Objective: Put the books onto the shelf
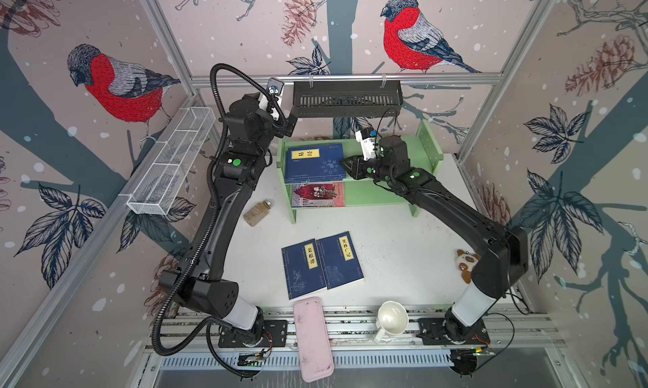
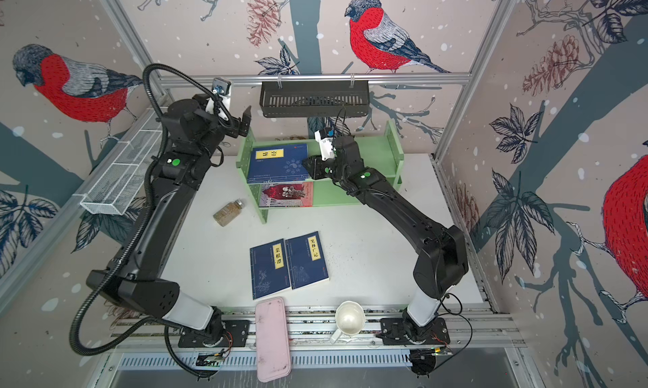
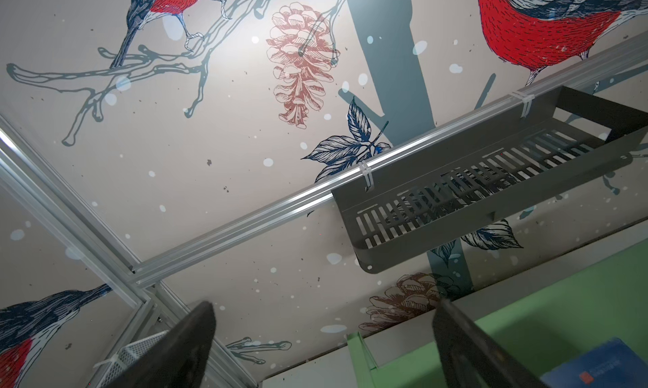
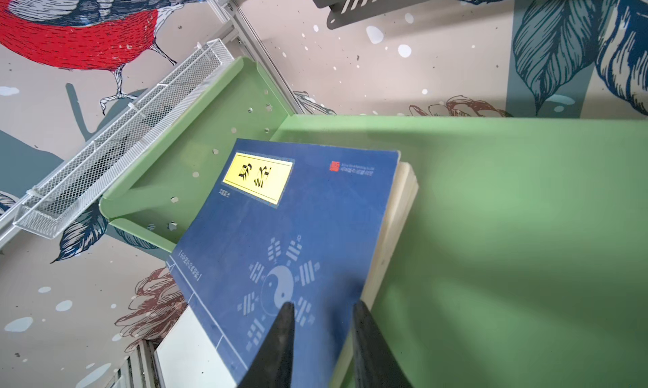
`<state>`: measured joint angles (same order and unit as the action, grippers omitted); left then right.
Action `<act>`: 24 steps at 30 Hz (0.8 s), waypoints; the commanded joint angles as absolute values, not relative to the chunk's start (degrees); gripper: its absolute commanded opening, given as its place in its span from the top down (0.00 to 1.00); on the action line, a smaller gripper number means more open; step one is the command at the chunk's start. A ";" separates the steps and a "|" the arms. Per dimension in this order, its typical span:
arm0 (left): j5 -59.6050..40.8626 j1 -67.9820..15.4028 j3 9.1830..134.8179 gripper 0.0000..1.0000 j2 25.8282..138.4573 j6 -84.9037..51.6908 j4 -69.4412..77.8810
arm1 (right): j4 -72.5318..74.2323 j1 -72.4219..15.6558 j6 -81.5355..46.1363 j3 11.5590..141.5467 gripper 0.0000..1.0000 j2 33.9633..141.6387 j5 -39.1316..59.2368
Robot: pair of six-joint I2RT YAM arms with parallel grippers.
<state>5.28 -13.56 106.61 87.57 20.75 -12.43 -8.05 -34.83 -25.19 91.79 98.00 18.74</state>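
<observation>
Right gripper [image 4: 322,311]: fingers a narrow gap apart, nothing clamped between them. The tips sit over the near corner of the navy book [image 4: 298,228], with blue cover showing in the gap. Likely squaring or nudging the book, not carrying it. In both top views this gripper sits at the book's right edge, centre of frame.

The book lies flat on the upper tier of the green shelf [image 4: 491,211], close to the left side panel, probably to keep room on the right for more. Thick page block under the cover; 1 book or 2, cannot tell. Yellow label reads 易经. Red seal beside it, small print unreadable. Trigram ring with yin-yang printed below.

Lower tier: red-and-grey book [image 1: 318,194], flat, directly beneath.

Lower centre, on the table [image 1: 403,263]: 2 navy books side by side, touching, the 菜根谭 book [image 1: 303,268] and the 笑林广记 book [image 1: 339,260]. Not yet shelved.

Left gripper [image 2: 244,123]: jaws wide apart, empty, raised by the shelf's upper-left corner beside the black basket [image 2: 314,100]. Probably parked clear.
</observation>
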 commanded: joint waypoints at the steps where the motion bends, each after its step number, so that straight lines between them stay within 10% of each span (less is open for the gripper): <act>1: 1.41 -12.62 106.44 0.03 87.18 16.73 -13.37 | -8.70 -34.98 -23.64 93.10 0.72 98.65 18.45; 24: -0.60 -11.78 111.56 0.03 92.09 17.21 -14.99 | -10.35 -35.68 -23.21 95.65 0.71 98.68 19.78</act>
<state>-0.36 -11.97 109.60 91.05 15.51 -15.18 -10.63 -35.59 -23.83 95.24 99.15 19.27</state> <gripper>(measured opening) 0.966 0.289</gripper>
